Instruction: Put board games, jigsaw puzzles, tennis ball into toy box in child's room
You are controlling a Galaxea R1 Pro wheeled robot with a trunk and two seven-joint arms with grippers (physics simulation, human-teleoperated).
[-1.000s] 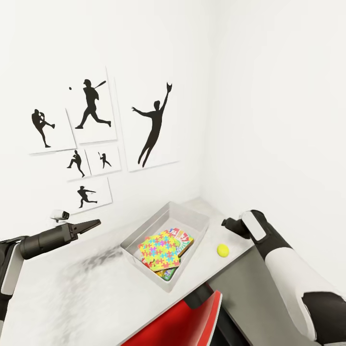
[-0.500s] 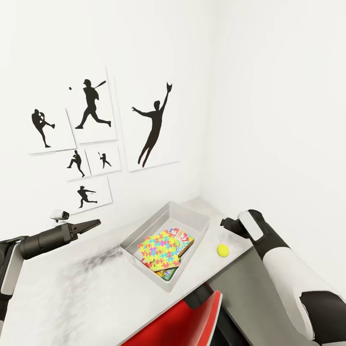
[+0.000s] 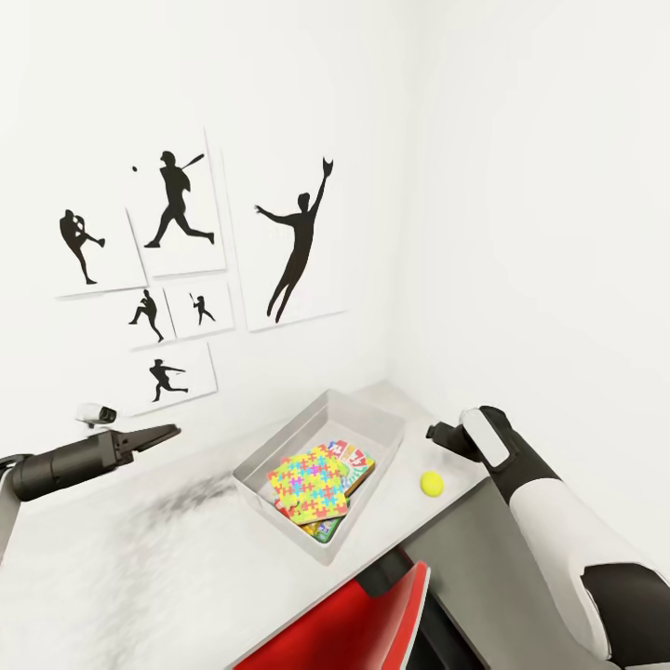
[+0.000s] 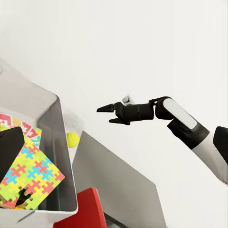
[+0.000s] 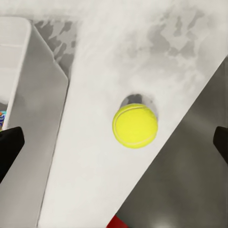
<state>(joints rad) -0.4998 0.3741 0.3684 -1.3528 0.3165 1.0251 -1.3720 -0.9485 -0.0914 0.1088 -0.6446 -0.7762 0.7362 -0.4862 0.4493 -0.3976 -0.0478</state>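
The light grey toy box [image 3: 372, 423] sits on the table [image 3: 140, 577] near the wall corner. Inside it a multicoloured jigsaw puzzle [image 3: 309, 481] lies on top of board games, with a red-and-white one [image 3: 355, 460] peeking out. The tennis ball [image 3: 431, 482] rests on the table just right of the box. My right gripper [image 3: 437, 432] hovers open above the ball; in the right wrist view the ball [image 5: 135, 126] lies between the spread fingertips [image 5: 9, 147]. My left gripper [image 3: 158, 434] is open and empty, well left of the box. The bed is out of view.
A red chair [image 3: 372, 623] stands at the table's front edge below the box. A lower dark grey cabinet top [image 3: 484, 558] adjoins the table on the right. White walls close the corner, with black baseball posters [image 3: 298, 242] behind the table.
My left arm has drawn back to the left, away from the toy box. The right gripper has barely shifted over the ball.
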